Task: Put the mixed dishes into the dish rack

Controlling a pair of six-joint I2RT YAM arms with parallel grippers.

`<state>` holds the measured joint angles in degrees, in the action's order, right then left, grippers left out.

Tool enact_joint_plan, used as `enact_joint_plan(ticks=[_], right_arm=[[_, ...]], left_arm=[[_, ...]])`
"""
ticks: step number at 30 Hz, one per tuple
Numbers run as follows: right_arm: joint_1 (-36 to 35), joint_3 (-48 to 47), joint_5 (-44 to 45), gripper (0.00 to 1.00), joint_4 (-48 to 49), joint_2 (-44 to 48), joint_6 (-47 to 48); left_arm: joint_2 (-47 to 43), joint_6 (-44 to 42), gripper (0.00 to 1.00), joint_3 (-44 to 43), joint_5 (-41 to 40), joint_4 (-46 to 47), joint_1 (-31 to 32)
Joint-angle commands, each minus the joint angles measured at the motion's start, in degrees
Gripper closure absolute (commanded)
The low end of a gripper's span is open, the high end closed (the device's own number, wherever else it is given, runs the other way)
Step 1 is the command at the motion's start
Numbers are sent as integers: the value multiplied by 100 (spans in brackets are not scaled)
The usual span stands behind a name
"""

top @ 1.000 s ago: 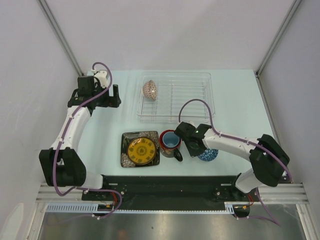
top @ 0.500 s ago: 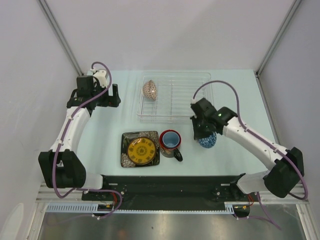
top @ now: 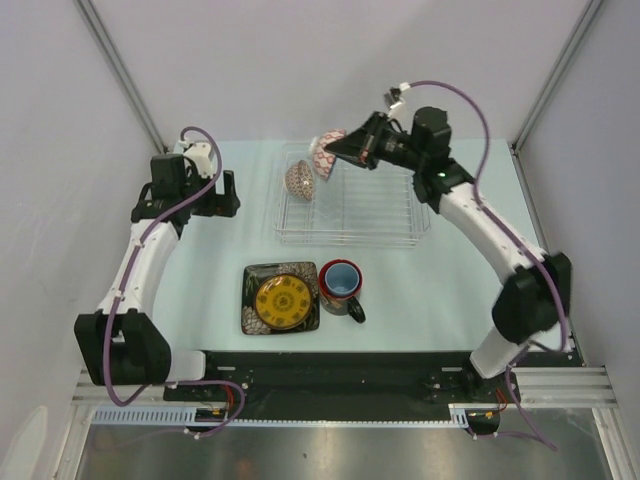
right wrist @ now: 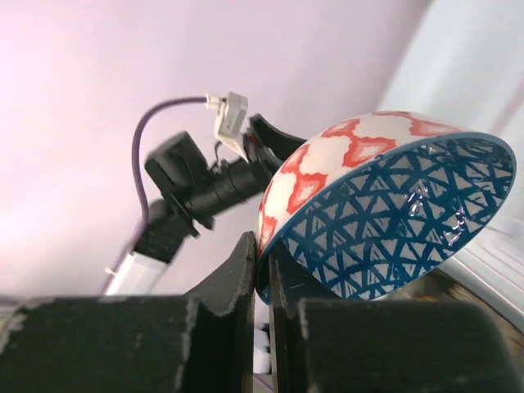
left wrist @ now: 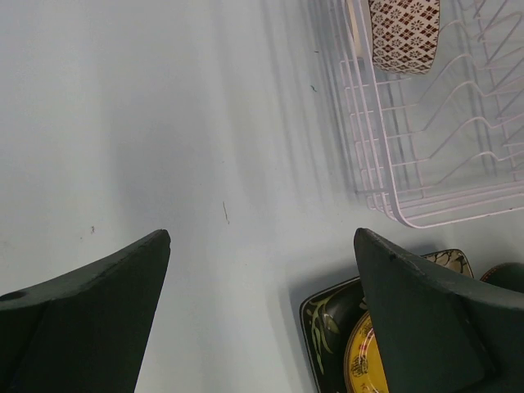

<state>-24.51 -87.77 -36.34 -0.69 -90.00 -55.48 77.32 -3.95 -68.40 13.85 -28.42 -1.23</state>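
Observation:
My right gripper (top: pixel 341 150) is shut on the rim of the small bowl (top: pixel 326 152), blue-patterned inside and red-and-white outside, and holds it tilted above the back left part of the clear dish rack (top: pixel 380 205). In the right wrist view the bowl (right wrist: pixel 393 213) is pinched at its edge between the fingers, gripper (right wrist: pixel 264 246). The square dark plate (top: pixel 281 298) with its yellow centre and the red mug (top: pixel 341 285) stand on the table in front of the rack. My left gripper (top: pixel 230 192) hangs open left of the rack, gripper (left wrist: pixel 262 246), with the plate (left wrist: pixel 332 327) off to its right.
A brown-patterned bowl (top: pixel 299 180) stands on edge in the rack's left end, also in the left wrist view (left wrist: pixel 404 33) inside the rack (left wrist: pixel 426 176). White enclosure walls close in behind and on both sides. The arm bases sit at the near edge.
The right gripper lifted the small bowl from the table right of the mug and carried it back and left to above the rack's far left. The left arm has hardly moved.

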Motion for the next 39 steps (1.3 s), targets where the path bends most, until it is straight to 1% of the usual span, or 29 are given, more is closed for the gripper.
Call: enact_joint_plan(ticks=[1, 2, 4, 13, 22, 30, 35, 39], right_arm=[[-272, -310, -1068, 100, 3283, -1352, -2255], [-326, -355, -1077, 100, 3442, -1554, -2552], [-431, -416, -1103, 100, 3907, -1994, -2835], [-519, -241, -1165, 100, 3804, -2479, -2766], [-520, -83, -1341, 100, 3313, -2821, -2459], [-484, 163, -1385, 100, 2899, -2874, -2037], [-467, 137, -1385, 100, 2776, -3023, -1809], [-440, -3, -1376, 100, 2416, -3217, -1589]], left_arm=[[-366, -36, 0, 64, -66, 83, 9], [-393, -45, 0, 90, -66, 91, 18], [-411, -45, 0, 108, -66, 100, 18], [-358, -45, 0, 178, -66, 153, -8], [-340, -19, 0, 178, -40, 171, -17], [-349, -1, 0, 204, -31, 206, -26], [-384, -10, 0, 248, -22, 215, -35], [-445, -10, 0, 257, -22, 214, -35]])
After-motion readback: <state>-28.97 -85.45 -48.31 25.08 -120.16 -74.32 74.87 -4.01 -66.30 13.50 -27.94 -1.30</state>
